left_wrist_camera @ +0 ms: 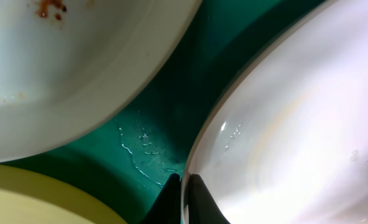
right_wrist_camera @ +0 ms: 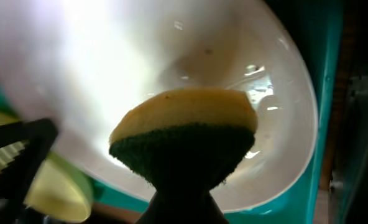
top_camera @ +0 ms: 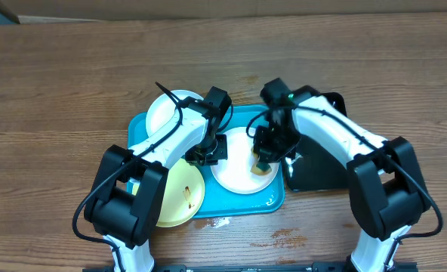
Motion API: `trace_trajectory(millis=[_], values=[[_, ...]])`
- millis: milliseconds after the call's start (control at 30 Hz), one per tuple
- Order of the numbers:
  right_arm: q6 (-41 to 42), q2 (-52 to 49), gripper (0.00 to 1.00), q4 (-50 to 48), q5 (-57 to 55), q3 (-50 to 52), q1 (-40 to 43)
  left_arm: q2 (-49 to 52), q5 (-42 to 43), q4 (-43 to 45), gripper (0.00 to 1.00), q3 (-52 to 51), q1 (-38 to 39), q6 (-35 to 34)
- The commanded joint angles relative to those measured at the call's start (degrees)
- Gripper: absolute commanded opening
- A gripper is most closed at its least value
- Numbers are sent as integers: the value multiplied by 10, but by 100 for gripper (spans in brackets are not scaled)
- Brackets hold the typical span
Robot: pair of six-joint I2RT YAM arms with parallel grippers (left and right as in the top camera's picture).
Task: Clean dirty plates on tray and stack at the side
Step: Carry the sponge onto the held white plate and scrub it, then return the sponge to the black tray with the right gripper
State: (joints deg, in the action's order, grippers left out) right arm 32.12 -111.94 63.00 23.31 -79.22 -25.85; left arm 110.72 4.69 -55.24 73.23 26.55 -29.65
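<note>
Left claw [left_wrist_camera: 183,184]: closed thin on the left rim of the central white plate [top_camera: 235,177], which lies on the turquoise tray [top_camera: 272,202] at the middle of the table [top_camera: 57,75]. Right claw [right_wrist_camera: 183,204]: clamped on a yellow sponge [right_wrist_camera: 184,121] with a green scouring face, pressing it onto the right part of the same plate. Rear white plate [top_camera: 167,113]: at the tray's far left corner, bearing a reddish smudge [left_wrist_camera: 50,9]. Pale yellow plate [top_camera: 180,195]: at the near left, overhanging the tray's rim toward the table. Smaller black tray [top_camera: 322,170]: just beside the turquoise one, on its right.

Likely hazards, judged from this arrangement:

(a) The left pinch bites only a narrow strip of smooth rim, and water droplets [left_wrist_camera: 140,146] wet the tray floor beside it. A firm scrubbing stroke may pull the plate free or spin it about the pinch.

(b) Both claws work close together over one plate, so a wide stroke leftward may drive the sponge against the left claw.

(c) The yellow plate, partly off the rim and beneath the left arm, may tip or slide out if that arm drops or swings.

(d) Water carried by the sponge may spill past the rim onto the table.

Whether the scrubbed plate lies flat or is slightly lifted cannot be told
</note>
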Motion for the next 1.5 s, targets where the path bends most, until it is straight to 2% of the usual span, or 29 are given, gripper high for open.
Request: trace_trajectory(millis=[0, 100, 267, 433, 567, 633, 733, 767, 867, 1067, 1267, 1467], values=[[-74, 39, 4, 34, 27, -76, 42, 7, -4, -3, 5, -1, 1, -2], [-84, 55, 4, 78, -45, -106, 78, 7, -4, -2, 5, -1, 1, -2], [-125, 55, 4, 99, -142, -100, 139, 7, -4, -2, 6, -1, 1, -1], [-133, 55, 4, 36, -173, -43, 170, 7, -7, -2, 24, -1, 1, -1], [-153, 54, 4, -35, -173, 8, 172, 7, -8, 0, 27, -1, 1, -2], [-158, 54, 4, -68, -174, 30, 172, 7, -8, 1, 22, -1, 2, -2], [-156, 54, 4, -103, -207, 54, 172, 7, -8, 0, 7, -1, 2, -1], [-153, 54, 4, -111, -226, 62, 172, 7, -8, 0, 4, -1, 2, 1], [-135, 54, 4, -129, -271, 84, 172, 6, -8, -5, 4, 2, 0, 3], [-142, 54, 5, -154, -278, 105, 172, 4, -10, -50, 4, 51, -3, 14], [-142, 54, 12, -153, -278, 105, 173, 4, -49, -103, 4, 105, -3, 14], [-143, 54, 10, -140, -272, 93, 189, 4, -69, -126, 4, 143, -4, 14]])
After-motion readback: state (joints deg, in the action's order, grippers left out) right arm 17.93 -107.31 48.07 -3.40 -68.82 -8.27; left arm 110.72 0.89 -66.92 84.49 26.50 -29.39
